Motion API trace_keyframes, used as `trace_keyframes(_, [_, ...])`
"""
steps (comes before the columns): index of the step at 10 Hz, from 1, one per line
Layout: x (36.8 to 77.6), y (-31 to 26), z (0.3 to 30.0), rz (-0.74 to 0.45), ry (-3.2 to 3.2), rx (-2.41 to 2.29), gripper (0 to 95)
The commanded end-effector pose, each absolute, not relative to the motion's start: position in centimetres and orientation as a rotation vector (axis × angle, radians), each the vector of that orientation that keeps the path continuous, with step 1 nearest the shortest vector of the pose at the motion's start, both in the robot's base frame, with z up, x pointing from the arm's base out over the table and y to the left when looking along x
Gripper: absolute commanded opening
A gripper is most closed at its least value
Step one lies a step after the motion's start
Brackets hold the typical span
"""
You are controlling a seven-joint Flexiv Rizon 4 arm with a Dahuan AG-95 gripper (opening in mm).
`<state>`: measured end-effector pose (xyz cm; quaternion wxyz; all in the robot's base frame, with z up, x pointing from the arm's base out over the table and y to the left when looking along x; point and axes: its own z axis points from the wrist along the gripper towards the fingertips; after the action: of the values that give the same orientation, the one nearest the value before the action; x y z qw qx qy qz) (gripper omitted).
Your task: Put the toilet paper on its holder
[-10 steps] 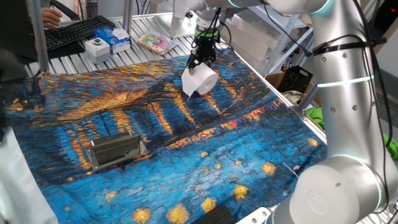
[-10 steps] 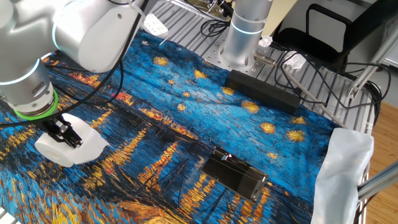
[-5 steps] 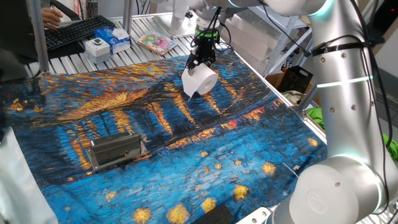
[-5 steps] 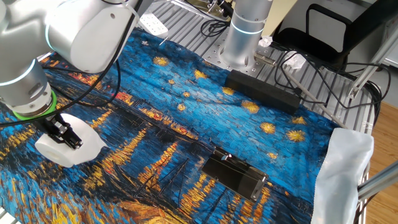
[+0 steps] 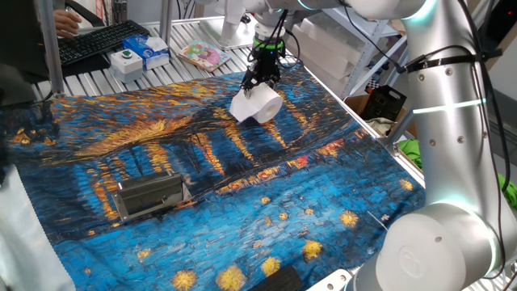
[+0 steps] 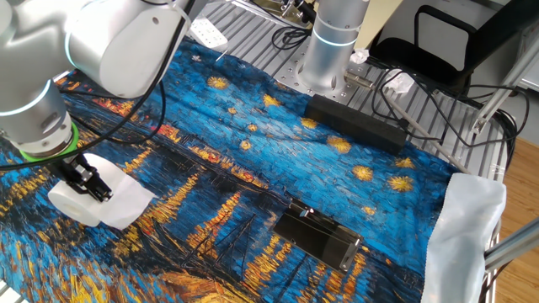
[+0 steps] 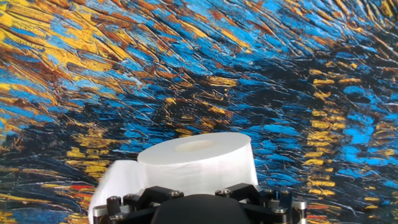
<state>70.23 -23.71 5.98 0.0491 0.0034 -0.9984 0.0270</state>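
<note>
Only the fixed views show the grey metal holder (image 5: 149, 196); black gripper (image 5: 262, 79) spread wide over the white toilet paper roll (image 5: 257, 106), grip unclear.

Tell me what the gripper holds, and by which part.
Cannot be told: the gripper sits at the top of the toilet paper, but whether its fingers clamp the roll is hidden.
</note>
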Motion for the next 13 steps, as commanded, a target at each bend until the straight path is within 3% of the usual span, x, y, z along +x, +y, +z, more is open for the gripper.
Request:
trace_keyframes(1, [70.2,-23.7,5.6,0.077,-3.050,0.057,0.0])
trace_keyframes(13, [69.9,-22.6,6.8,0.052,-3.007,0.046,0.0])
